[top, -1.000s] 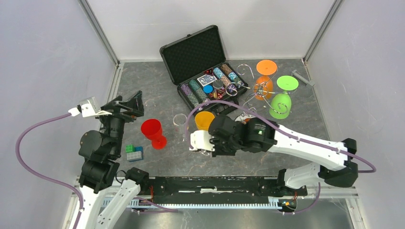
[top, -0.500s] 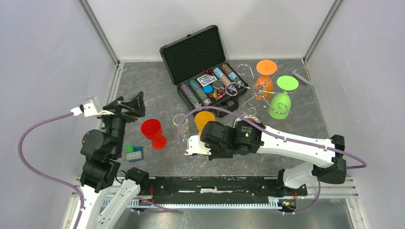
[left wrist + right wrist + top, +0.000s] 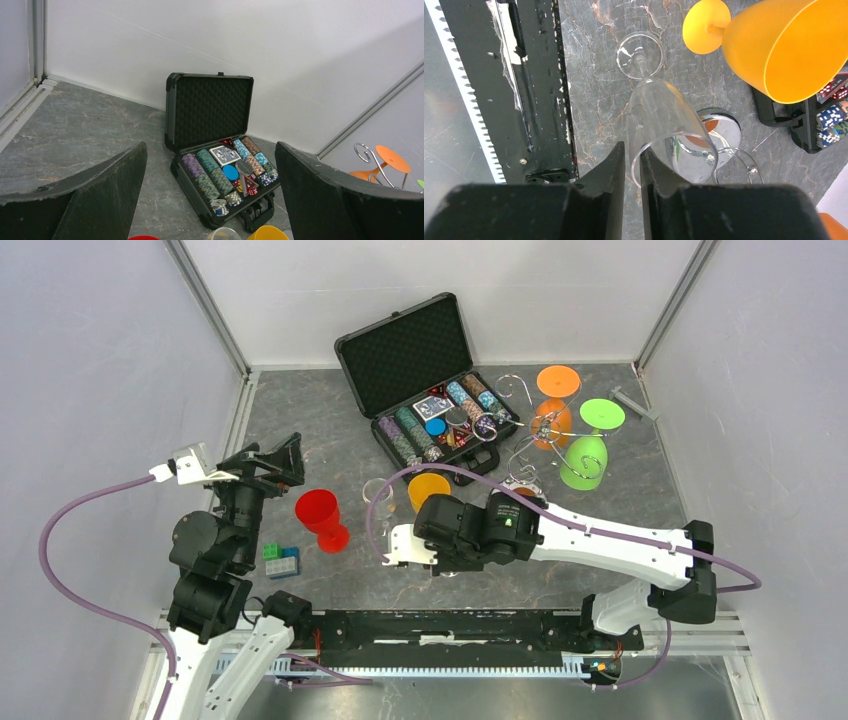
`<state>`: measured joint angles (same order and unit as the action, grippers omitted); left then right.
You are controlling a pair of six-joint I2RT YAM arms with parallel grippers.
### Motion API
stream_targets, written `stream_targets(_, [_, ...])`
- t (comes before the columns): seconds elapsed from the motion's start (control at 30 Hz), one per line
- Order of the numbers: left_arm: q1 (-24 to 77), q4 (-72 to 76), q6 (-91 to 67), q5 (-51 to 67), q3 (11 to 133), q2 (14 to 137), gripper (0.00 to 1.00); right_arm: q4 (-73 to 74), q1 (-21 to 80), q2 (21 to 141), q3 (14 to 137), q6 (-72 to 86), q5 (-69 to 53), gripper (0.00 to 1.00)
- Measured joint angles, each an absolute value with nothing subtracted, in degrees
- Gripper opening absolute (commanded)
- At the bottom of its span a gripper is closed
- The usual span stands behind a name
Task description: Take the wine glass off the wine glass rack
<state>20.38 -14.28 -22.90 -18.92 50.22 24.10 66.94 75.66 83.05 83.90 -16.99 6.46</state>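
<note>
One step short of finished, seemingly. Nearest, right hand (image 3: 633, 150) narrowly parted about the rim of the clear wine glass (image 3: 664, 125), foot down on the worktop (image 3: 594, 100); pinching or freed, cannot tell. Left hand (image 3: 210, 145) at 9 o'clock spread wide, empty. Farther, at 1 o'clock, wine glass rack (image 3: 726, 135) bearing orange glass (image 3: 552, 420) and green glass (image 3: 585, 462). Remaining: full release, retreat.

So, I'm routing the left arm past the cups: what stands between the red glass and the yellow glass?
A clear wine glass, standing upright; the top view shows it there.
</note>
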Motion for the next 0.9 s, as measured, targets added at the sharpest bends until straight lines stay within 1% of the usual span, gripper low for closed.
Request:
stream_targets(0.03, [20.4, -14.3, -22.9, -18.9, 50.2, 24.1, 1.0, 66.9, 75.7, 83.2, 84.1, -17.0, 6.6, 0.27])
stream_targets(0.1, [20.4, -14.3, -22.9, -18.9, 50.2, 24.1, 1.0, 66.8, 75.7, 83.4, 84.4, -17.1, 6.8, 0.37])
stream_targets(0.2, [20.4, -14.3, -22.9, -18.9, 50.2, 24.1, 1.0, 66.8, 75.7, 83.7, 85.3, -17.4, 9.1, 0.49])
stream_targets(0.3, [20.4, -14.3, -22.9, -18.9, 50.2, 24.1, 1.0, 66.2, 75.8, 84.1, 87.6, -17.5, 12.8, 0.64])
stream_targets(0.37, [20.4, -14.2, -22.9, -19.0, 50.2, 23.9, 1.0, 65.6, 75.7, 84.2, 89.0, -17.7, 14.5, 0.69])
stream_targets(0.6, [20.4, -13.5, -22.9, -19.0, 50.2, 23.1, 1.0, 62.3, 75.8, 83.1, 91.4, -18.5, 15.8, 0.71])
stream_targets(0.7, [20.4, -13.4, -22.9, -19.0, 50.2, 23.1, 1.0, 59.4, 75.8, 81.0, 92.6, -18.5, 17.4, 0.74])
stream_targets(0.8, [20.4, -13.4, -22.9, -19.0, 50.2, 23.1, 1.0, 54.5, 75.8, 78.1, 94.6, -18.2, 22.5, 0.78])
stream_targets(0.9, [20.4, -13.3, -22.9, -19.0, 50.2, 23.1, 1.0, 48.1, 75.7, 75.6, 97.6, -17.8, 31.1, 0.81])
